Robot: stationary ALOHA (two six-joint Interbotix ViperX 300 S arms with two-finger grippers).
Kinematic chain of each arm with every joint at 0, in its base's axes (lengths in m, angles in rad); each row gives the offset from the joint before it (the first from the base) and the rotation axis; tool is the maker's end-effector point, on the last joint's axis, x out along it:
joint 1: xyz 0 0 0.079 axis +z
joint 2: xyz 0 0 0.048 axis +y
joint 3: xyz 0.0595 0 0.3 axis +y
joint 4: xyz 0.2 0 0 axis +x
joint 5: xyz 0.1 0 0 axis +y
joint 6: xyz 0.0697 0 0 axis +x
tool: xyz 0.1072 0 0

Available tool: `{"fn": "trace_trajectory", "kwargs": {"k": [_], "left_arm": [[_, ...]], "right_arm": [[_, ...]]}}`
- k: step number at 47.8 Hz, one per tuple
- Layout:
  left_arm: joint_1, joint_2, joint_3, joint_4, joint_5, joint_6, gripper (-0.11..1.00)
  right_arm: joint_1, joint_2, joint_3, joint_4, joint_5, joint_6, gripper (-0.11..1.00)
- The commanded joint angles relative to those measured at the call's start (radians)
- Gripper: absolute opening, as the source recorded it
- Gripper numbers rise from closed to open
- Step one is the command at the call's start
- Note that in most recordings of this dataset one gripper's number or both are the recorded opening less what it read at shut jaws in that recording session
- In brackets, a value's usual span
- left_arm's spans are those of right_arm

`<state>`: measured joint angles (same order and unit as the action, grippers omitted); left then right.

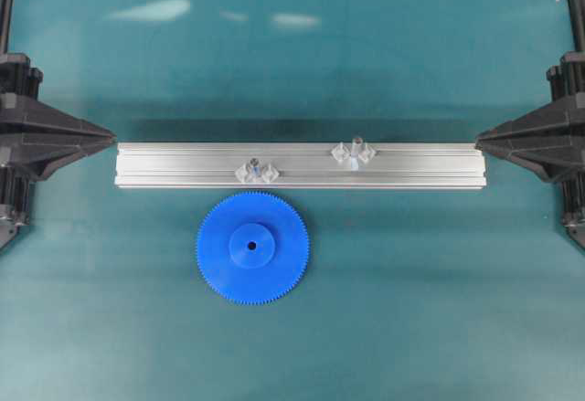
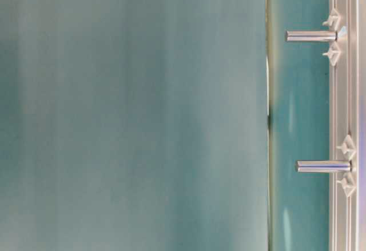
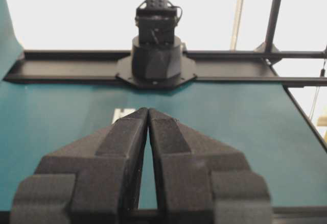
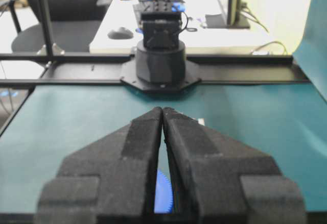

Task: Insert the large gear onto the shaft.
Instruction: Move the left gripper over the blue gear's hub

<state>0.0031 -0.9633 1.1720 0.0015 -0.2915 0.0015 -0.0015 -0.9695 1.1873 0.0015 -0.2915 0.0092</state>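
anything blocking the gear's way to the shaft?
Nothing visible. The large gear lies flat on the mat just in front of the rail. The shaft stands on it up and to the right, open mat and rail between. The greyer peg sits nearer the gear, beside that line.

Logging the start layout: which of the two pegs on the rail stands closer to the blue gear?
The darker-tipped peg, left in the overhead view, directly above the large gear. The whitish shaft sits further right along the aluminium rail.
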Motion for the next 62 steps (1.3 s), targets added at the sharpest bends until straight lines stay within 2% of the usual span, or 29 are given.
{"fn": "trace_trajectory", "kwargs": {"k": [1, 4, 7, 11, 19, 27, 40, 53, 62], "left_arm": [[-0.017, 0.006, -0.011, 0.011, -0.009, -0.038, 0.11], [-0.017, 0.008, -0.018, 0.011, -0.009, -0.06, 0.15], [-0.017, 0.008, -0.026, 0.011, -0.008, -0.072, 0.1], [-0.017, 0.008, -0.029, 0.012, -0.006, -0.074, 0.03], [-0.017, 0.02, -0.046, 0.012, 0.04, -0.074, 0.02], [-0.02, 0.089, -0.094, 0.014, 0.13, -0.071, 0.02], [-0.071, 0.255, -0.16, 0.017, 0.19, -0.069, 0.02], [-0.08, 0.387, -0.206, 0.017, 0.222, -0.069, 0.02], [-0.087, 0.482, -0.247, 0.017, 0.291, -0.078, 0.02]], "right_arm": [[-0.002, 0.009, -0.014, 0.003, -0.006, 0.002, 0.16], [-0.002, 0.003, -0.006, 0.038, 0.012, 0.011, 0.22], [-0.002, -0.003, 0.0, 0.06, 0.044, 0.034, 0.22], [-0.002, -0.009, -0.002, 0.061, 0.1, 0.078, 0.16], [0.0, -0.021, -0.029, 0.061, 0.219, 0.135, 0.15], [0.0, -0.021, -0.048, 0.06, 0.325, 0.138, 0.15], [0.002, -0.015, -0.063, 0.061, 0.399, 0.146, 0.15], [0.002, -0.015, -0.06, 0.06, 0.413, 0.146, 0.15], [0.002, -0.017, -0.052, 0.06, 0.425, 0.146, 0.15]]}}
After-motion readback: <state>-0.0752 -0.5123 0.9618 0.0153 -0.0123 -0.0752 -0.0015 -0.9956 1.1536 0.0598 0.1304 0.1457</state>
